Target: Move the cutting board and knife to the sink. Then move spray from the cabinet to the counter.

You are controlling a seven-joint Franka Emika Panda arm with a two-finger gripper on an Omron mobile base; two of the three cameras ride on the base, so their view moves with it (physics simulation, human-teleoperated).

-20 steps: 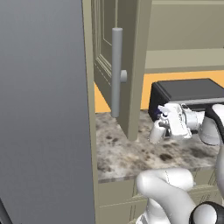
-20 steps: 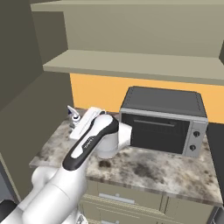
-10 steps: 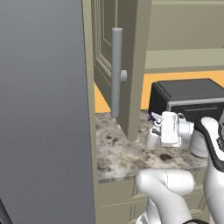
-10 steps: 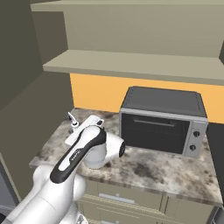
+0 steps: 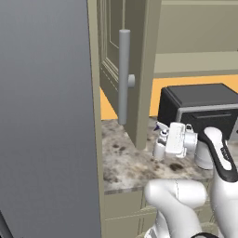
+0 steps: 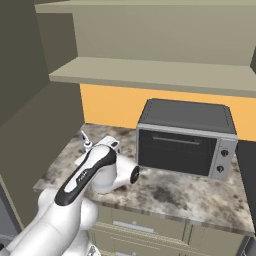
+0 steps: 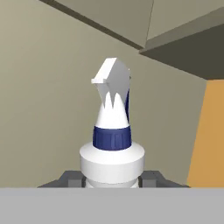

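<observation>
The spray (image 7: 112,131), a white bottle with a blue collar and a white trigger top, stands upright between my finger tips (image 7: 65,177). My gripper (image 5: 161,145) is shut on the spray (image 5: 159,148) low over the counter (image 5: 123,160), just right of the open cabinet door (image 5: 137,56). Whether the bottle's base touches the slab I cannot tell. In the right base view the nozzle of the spray (image 6: 85,140) sticks out behind my forearm, below the cabinet shelf (image 6: 150,72). The cutting board, knife and sink are out of view.
A dark toaster oven (image 6: 185,137) stands on the counter (image 6: 175,192) to the right of the gripper, against the orange wall. A tall grey panel (image 5: 46,116) closes off the left side. The door's long bar handle (image 5: 124,76) hangs well to the left of the bottle.
The gripper with the spray has sunk a little and shifted left toward the cabinet door. The forearm has swung round behind it.
</observation>
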